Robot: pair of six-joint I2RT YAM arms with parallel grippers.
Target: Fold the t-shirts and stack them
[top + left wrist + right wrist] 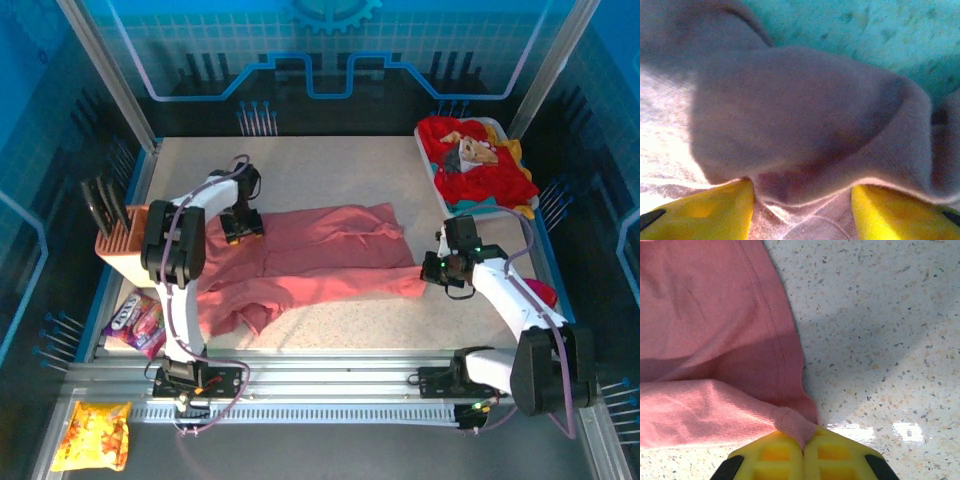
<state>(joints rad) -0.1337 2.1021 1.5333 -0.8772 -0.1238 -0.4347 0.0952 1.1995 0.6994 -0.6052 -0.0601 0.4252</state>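
A dusty rose-pink t-shirt (pixel 320 250) lies spread and rumpled across the middle of the table. My left gripper (pixel 243 228) sits low on its far left part. In the left wrist view its yellow fingers (pixel 720 210) stand apart, with a raised fold of the cloth (pixel 800 110) bulging between them, so the left gripper (pixel 802 192) is open. My right gripper (pixel 432 270) is at the shirt's right end. In the right wrist view the right gripper (pixel 803 440) is shut on a pinched corner of the pink hem (pixel 790 420). Red and yellow t-shirts (pixel 478 170) lie heaped at the back right.
The heap rests in a white tray (pixel 497 123) by the back right corner. An orange-brown rack (pixel 120 245) with dark slabs stands at the left edge, candy packets (pixel 135 322) in front of it. A snack bag (pixel 92 435) lies below the front rail. Bare speckled table (pixel 880 340) lies right of the shirt.
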